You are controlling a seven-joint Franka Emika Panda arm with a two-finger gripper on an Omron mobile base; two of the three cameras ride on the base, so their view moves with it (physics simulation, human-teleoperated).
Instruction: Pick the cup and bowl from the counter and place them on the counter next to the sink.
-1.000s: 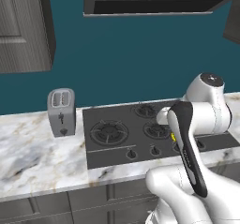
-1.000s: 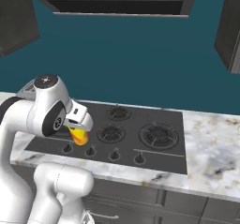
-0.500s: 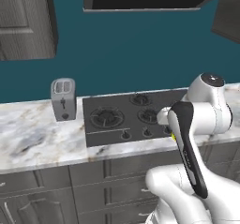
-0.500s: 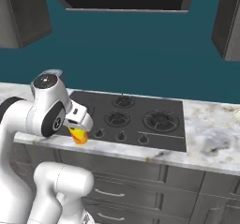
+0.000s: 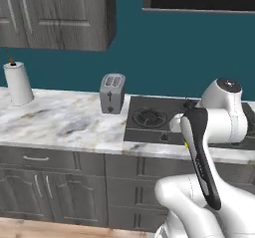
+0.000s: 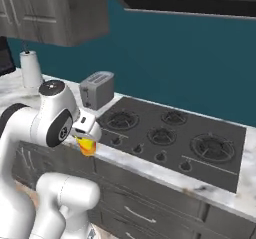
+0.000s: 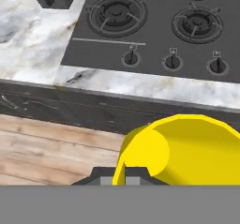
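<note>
Far left, a white paper towel roll (image 5: 18,84) stands on the veined marble counter (image 5: 60,122). Next along, a boxy grey toaster (image 5: 112,93) sits just beside the flat black stovetop (image 5: 154,125) with its round ringed burners. Over the counter's front edge, the gripper (image 6: 86,144) is clamped tight on a smooth, glossy yellow cup (image 7: 187,148), held in the air above dark cabinet fronts and plank floor.
</note>
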